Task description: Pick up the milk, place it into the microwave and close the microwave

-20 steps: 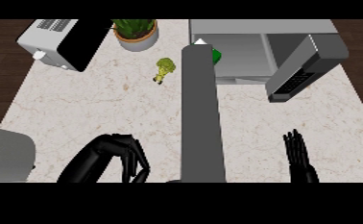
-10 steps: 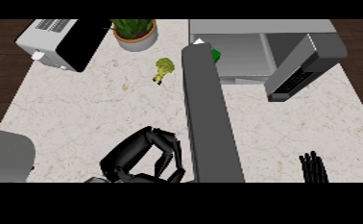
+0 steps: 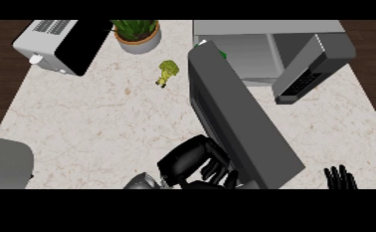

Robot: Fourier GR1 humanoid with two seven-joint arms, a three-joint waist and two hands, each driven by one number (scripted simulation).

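The grey box-shaped microwave [image 3: 253, 52] stands open at the upper right of the frame on the pale marbled bench [image 3: 95, 116], its dark door [image 3: 312, 69] swung out to the front from its left edge. Only a green-and-white corner of the milk carton [image 3: 218, 53] shows at the microwave's left edge, behind its long grey door [image 3: 235, 116]. The left robot hand [image 3: 192, 164], lower centre, is curled holding nothing, while the right robot hand [image 3: 340, 177] rests spread at the lower right edge.
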